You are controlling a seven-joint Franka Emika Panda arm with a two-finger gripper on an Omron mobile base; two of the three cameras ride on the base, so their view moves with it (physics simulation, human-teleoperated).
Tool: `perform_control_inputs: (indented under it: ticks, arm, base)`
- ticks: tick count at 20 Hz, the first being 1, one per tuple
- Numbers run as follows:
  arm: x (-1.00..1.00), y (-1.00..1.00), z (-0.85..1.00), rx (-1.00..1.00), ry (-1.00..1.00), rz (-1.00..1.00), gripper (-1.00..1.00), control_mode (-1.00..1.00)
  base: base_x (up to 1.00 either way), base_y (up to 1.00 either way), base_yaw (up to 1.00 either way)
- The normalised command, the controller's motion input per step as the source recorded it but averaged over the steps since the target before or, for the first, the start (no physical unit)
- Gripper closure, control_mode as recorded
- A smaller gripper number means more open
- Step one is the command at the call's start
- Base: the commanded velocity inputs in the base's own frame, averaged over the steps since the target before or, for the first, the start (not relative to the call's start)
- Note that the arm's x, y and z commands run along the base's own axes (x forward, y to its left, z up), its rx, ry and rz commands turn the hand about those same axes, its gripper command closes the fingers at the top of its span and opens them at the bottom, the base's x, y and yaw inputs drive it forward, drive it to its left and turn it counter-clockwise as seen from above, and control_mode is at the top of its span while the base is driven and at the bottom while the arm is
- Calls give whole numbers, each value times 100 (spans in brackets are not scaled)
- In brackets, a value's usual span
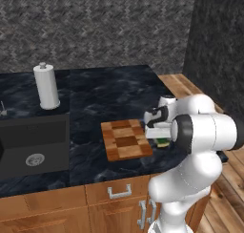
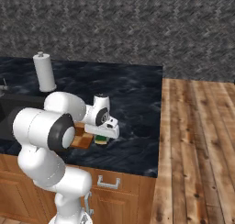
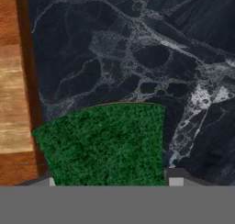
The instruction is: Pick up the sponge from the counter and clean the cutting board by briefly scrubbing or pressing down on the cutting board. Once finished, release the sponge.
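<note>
In the left base view the tool [image 1: 162,142] sits at centre right of the frame, low over the sponge [image 1: 163,143], which shows as a small green and yellow sliver just past the right edge of the cutting board [image 1: 125,140]. The board lies flat on the dark marbled bench [image 1: 109,93], near its front edge. In the right base view the tool [image 2: 102,139] is at centre left, with the sponge [image 2: 101,140] directly under the white hand and the cutting board [image 2: 81,138] mostly hidden behind the arm.

In the hand view the sponge [image 3: 104,145] fills the lower middle, its green top between the two fingertips [image 3: 176,181], and the cutting board [image 3: 13,85] runs down the left edge. The fingers stand at either side of the sponge; whether they press on it cannot be told.

A paper towel roll [image 1: 46,86] stands upper left, behind the black sink [image 1: 33,148]
</note>
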Motion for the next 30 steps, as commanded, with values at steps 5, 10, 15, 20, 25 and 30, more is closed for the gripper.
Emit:
perform_control_inputs:
  ticks: [5,10,15,20,25,30]
  arm:
    - [-23,36,26,-1,4,22,100,-100]
    - [-13,30,5,0,1,35,100,-100]
    - [-12,20,-10,0,0,33,100,-100]
    - [-1,13,-28,0,2,30,100,-100]
    - [11,21,-23,0,6,28,100,-100]
    - [11,29,-3,0,0,32,100,-100]
  base:
    - [0,0,0]
    - [0,0,0]
    - [0,0,0]
    - [0,0,0]
    - [0,0,0]
    - [0,0,0]
